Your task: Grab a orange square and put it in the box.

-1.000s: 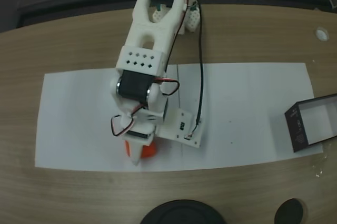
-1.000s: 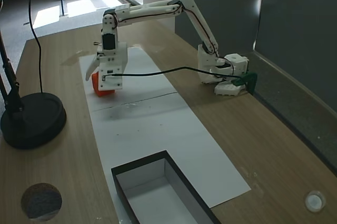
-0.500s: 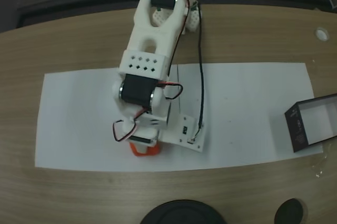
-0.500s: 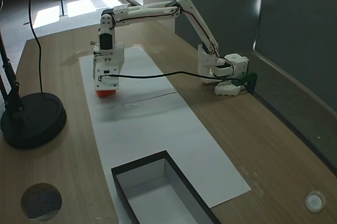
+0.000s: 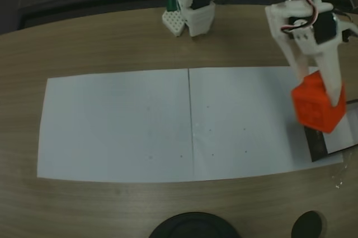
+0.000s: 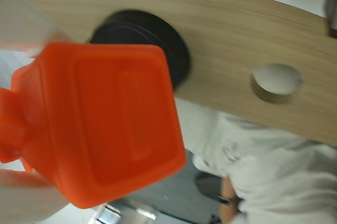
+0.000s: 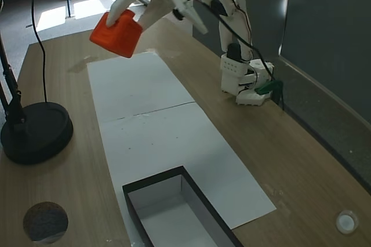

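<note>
I am gripping the square [image 7: 116,33] in my gripper [image 7: 119,18], fingers clamped on it, holding it high above the paper [image 7: 151,119].

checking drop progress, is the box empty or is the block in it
Empty: the box shows only its white inside, and the block is held in the gripper above the table.
</note>
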{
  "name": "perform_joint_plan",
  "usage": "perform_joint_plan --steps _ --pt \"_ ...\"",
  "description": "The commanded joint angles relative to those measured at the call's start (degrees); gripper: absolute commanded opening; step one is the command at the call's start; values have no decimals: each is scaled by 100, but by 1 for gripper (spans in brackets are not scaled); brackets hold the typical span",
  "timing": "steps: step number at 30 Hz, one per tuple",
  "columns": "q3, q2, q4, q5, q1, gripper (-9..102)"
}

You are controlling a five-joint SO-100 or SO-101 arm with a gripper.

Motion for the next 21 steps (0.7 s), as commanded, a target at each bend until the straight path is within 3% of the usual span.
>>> perform_joint_plan --steps 1,5,11,21 --pt "-378 439 -26 -9 -817 5" --pt "-439 -229 -79 -18 -1485 5" --pt "-457 -1371 -694 -527 -1635 4" --pt "-457 -2057 -1802 -185 -2215 4"
